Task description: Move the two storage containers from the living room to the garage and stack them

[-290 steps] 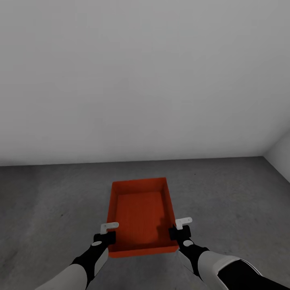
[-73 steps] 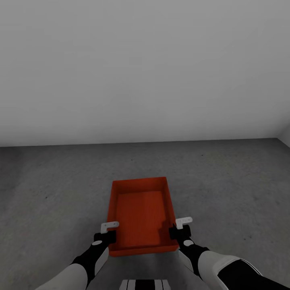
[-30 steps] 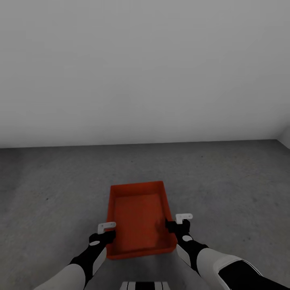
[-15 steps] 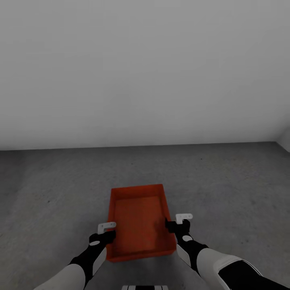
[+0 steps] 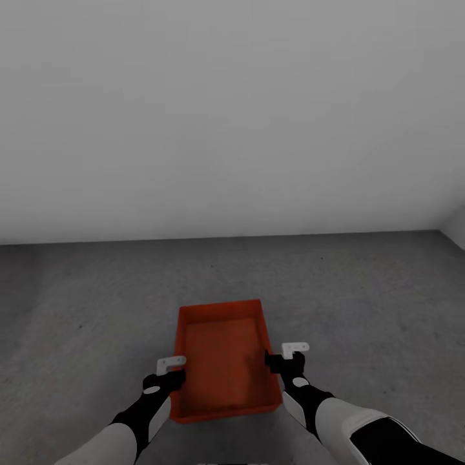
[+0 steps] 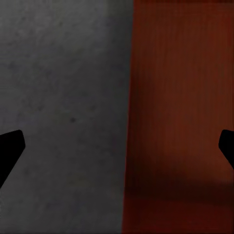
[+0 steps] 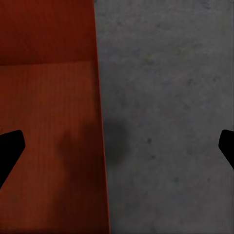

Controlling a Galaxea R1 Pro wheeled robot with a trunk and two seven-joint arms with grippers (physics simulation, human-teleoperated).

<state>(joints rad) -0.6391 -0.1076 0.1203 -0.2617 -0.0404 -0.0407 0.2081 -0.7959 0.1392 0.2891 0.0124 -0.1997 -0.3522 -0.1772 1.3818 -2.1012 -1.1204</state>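
Observation:
One red-orange ribbed storage container (image 5: pixel 223 358) sits low on the dark grey concrete floor (image 5: pixel 361 303) of the garage, open side up and empty. My left gripper (image 5: pixel 170 369) hangs open over its left wall (image 6: pixel 127 122), one finger outside and one over the inside. My right gripper (image 5: pixel 287 359) hangs open over the right wall (image 7: pixel 100 122) the same way. In both wrist views the black fingertips (image 6: pixel 10 146) (image 7: pixel 10 146) stand far apart and touch nothing. The other container is out of view.
A plain white wall (image 5: pixel 232 116) rises a short way beyond the container. A second white wall meets it at the far right corner (image 5: pixel 455 229). Bare concrete spreads to both sides of the container.
Since 2.4 s ago the container has sunk from between my grippers down to the floor and looks smaller and darker. In the last second the view has shifted slightly; both arms stay put.

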